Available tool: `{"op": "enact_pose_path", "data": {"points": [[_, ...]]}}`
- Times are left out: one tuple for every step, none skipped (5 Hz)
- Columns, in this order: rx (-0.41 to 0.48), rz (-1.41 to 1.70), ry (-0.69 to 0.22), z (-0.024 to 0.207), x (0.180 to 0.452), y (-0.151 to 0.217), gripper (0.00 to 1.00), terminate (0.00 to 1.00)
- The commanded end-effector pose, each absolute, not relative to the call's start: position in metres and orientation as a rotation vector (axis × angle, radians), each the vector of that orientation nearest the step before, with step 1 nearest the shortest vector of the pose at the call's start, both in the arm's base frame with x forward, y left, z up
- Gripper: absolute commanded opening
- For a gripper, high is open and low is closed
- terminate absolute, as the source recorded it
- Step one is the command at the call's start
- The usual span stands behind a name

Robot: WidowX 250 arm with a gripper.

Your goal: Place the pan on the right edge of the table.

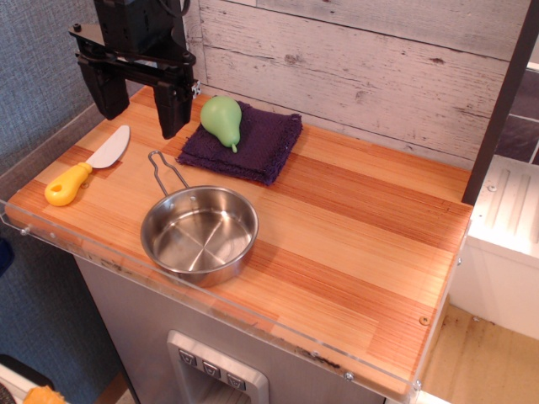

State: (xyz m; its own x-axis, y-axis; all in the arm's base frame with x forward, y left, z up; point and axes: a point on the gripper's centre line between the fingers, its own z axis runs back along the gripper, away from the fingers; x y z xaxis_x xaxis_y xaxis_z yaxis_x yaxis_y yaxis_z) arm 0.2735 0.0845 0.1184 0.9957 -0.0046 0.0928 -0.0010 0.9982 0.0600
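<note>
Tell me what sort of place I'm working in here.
Probably a toy kitchen mock-up: a striped wooden plank countertop holding a small shiny steel saucepan, a yellow-handled plastic knife, and a green pear on a purple cloth.

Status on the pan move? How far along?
Nothing looks done: the pan sits near the table's front-left, handle pointing back toward the arm. In hand: nothing; the pincer hangs open and empty above the back-left corner, apart from the pan. Left: grasp the pan, carry it across, set it at the right edge.
</note>
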Motion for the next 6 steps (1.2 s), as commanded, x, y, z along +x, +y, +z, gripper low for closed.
{"op": "enact_pose_path", "data": {"points": [[0.06,-0.002,-0.093,0.118,0.273,0.085,1.0,0.0],[0.031,-0.102,-0.107,0.121,0.254,0.05,1.0,0.0],[-0.001,-0.204,-0.111,0.117,0.236,0.013,1.0,0.0],[-0.029,-0.284,-0.074,0.101,0.222,-0.019,1.0,0.0],[-0.024,-0.308,-0.053,0.072,0.224,-0.031,1.0,0.0],[0.046,-0.288,-0.045,0.052,0.233,-0.025,1.0,0.0]]}}
